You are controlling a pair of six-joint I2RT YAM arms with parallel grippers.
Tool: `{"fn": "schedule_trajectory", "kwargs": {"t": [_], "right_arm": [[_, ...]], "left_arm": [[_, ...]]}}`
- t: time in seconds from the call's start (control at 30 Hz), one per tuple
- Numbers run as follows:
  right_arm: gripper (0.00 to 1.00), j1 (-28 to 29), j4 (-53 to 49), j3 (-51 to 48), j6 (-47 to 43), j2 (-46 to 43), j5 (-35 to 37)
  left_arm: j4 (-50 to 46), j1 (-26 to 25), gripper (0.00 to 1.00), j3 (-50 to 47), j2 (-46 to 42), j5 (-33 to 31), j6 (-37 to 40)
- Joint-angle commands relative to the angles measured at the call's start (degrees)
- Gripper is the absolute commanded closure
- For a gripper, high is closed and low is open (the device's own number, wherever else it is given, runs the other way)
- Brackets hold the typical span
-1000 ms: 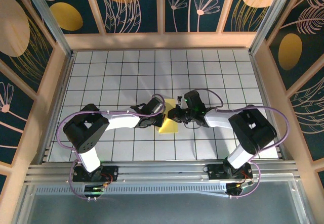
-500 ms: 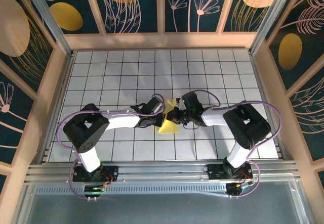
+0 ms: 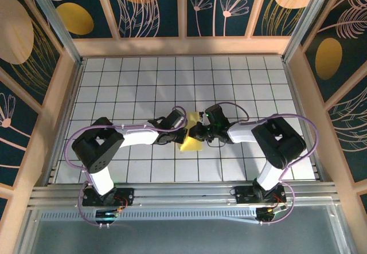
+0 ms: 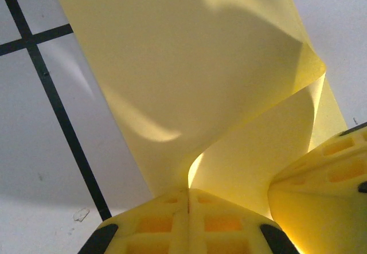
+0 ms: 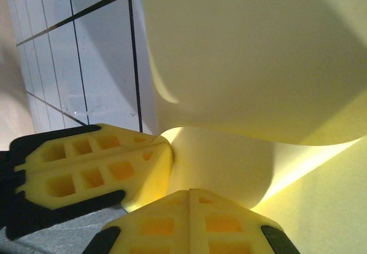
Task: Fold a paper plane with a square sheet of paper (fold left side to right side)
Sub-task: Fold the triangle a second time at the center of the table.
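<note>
The square sheet of paper (image 3: pixel 191 141), bright yellow, lies mid-table, bent over on itself between both grippers. My left gripper (image 3: pixel 184 129) reaches in from the left and my right gripper (image 3: pixel 198 131) from the right, almost touching above the sheet. In the left wrist view my left gripper (image 4: pixel 188 192) is shut, with the curled sheet (image 4: pixel 172 65) running into the seam of its jaws and the right gripper's fingers (image 4: pixel 324 176) close at the lower right. In the right wrist view my right gripper (image 5: pixel 190 193) is shut on the rolled sheet (image 5: pixel 252 59), and the left gripper's fingers (image 5: pixel 92 162) sit beside it.
White grid tiles (image 3: pixel 143 82) cover the table, which is framed by wooden walls (image 3: pixel 49 110) on the left, right and back. An aluminium rail (image 3: pixel 183 194) runs along the near edge over both arm bases.
The right gripper has come down a little, and its forearm has swung with it. The left arm has hardly moved. The paper stays bent between them.
</note>
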Motion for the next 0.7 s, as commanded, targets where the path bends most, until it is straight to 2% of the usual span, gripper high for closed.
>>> {"fn": "schedule_trajectory", "kwargs": {"t": [0.0,0.43,0.57,0.67], "right_arm": [[1.0,0.35,-2.11,1.01,-1.35,1.34,1.71],[1.0,0.35,-5.34,0.32,-2.06,1.94,3.3],[1.0,0.35,-5.31,-0.86,-1.98,1.89,3.56],[1.0,0.35,-4.86,-1.79,-1.78,1.47,3.65]], "left_arm": [[-2.93,0.25,1.0,0.1,2.24,1.14,0.96],[-2.85,0.24,1.0,0.05,1.44,0.64,0.35],[-3.77,0.28,0.96,0.42,0.15,-0.62,-0.14],[-5.63,0.28,0.89,1.24,-1.81,-2.69,-0.54]]}}
